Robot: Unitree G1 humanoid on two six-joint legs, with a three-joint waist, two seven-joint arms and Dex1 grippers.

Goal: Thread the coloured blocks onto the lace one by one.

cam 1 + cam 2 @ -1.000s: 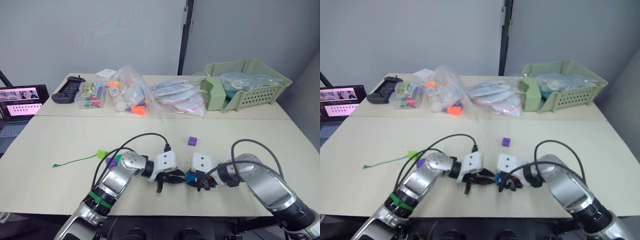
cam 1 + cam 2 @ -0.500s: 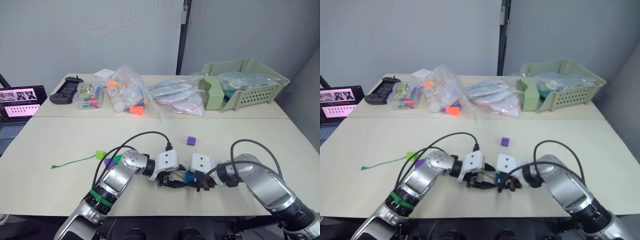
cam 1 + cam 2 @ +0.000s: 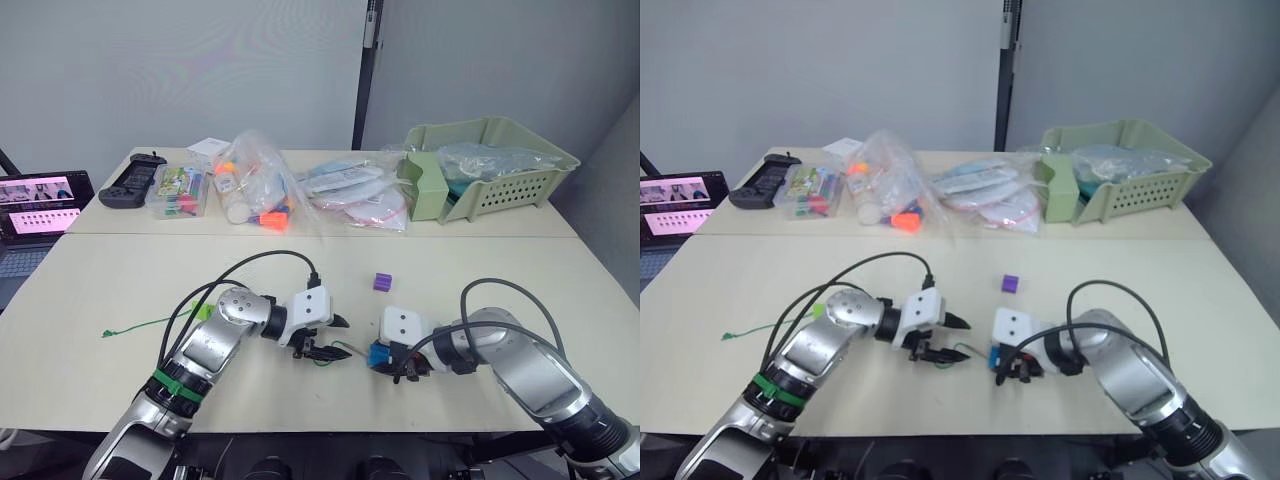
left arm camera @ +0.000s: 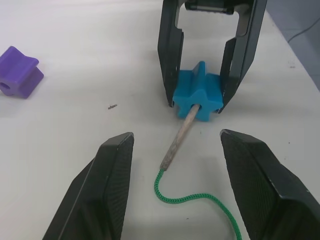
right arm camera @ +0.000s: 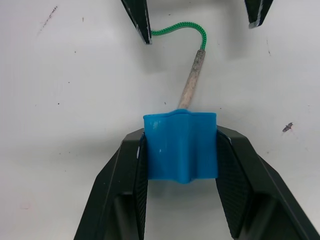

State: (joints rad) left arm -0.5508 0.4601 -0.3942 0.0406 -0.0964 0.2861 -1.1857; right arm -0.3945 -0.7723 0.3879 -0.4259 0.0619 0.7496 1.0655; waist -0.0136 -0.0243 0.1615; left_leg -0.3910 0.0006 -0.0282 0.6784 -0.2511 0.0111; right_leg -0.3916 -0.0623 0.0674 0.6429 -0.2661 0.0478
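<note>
Pale counter [image 3: 120,270], near edge: right hand [image 3: 402,366] grips the blue block [image 4: 197,97] between both fingers, the lace [image 4: 192,199] tip [image 4: 181,137] seated in its hole. Left hand [image 3: 318,342], at nine o'clock of the block, stands open and empty, fingers straddling the tip. Advice: regrip the tip on the block's left side and push it straight through, holding the block steady. A purple block [image 3: 383,283] lies farther back, at twelve o'clock.
</note>
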